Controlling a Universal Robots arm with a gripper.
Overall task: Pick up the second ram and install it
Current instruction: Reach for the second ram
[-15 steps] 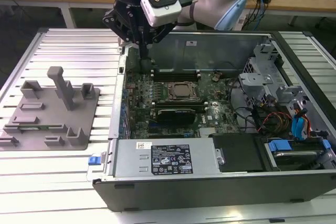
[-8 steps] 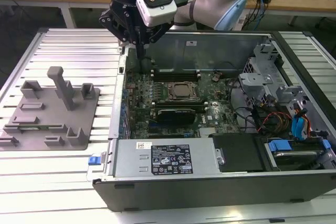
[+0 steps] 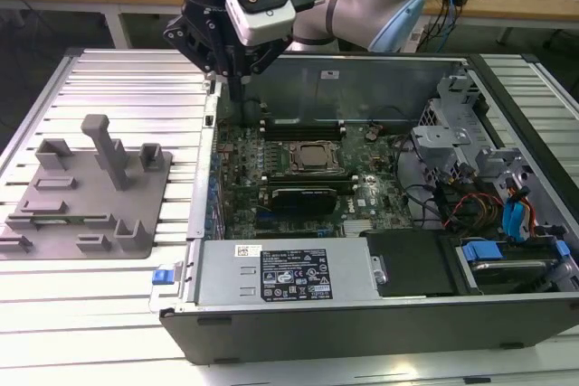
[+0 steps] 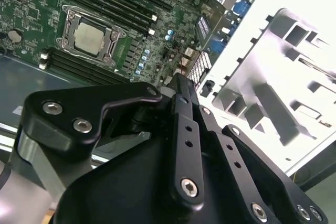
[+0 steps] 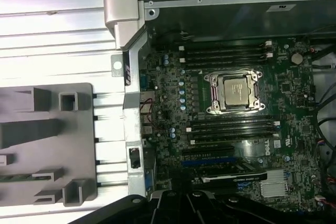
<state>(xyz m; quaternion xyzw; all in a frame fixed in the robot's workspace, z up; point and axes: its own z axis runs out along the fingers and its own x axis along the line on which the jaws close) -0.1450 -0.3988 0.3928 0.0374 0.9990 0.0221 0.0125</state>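
We find the gripper (image 3: pixel 237 88) closed, empty, above the case wall (image 3: pixel 203 187); descending here could strike it, second ram (image 5: pixel 21 177) untouched.

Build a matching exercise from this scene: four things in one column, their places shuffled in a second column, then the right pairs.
Things:
1. gripper
2. holder tray
3. CPU socket
4. blue cables

Places:
A. between the black memory slots
B. on the slatted table, outside the case
C. inside the case, at the exterior view's right end
D. over the case's far corner, at the exterior view's left

Pairs: 1-D, 2-B, 3-A, 4-C
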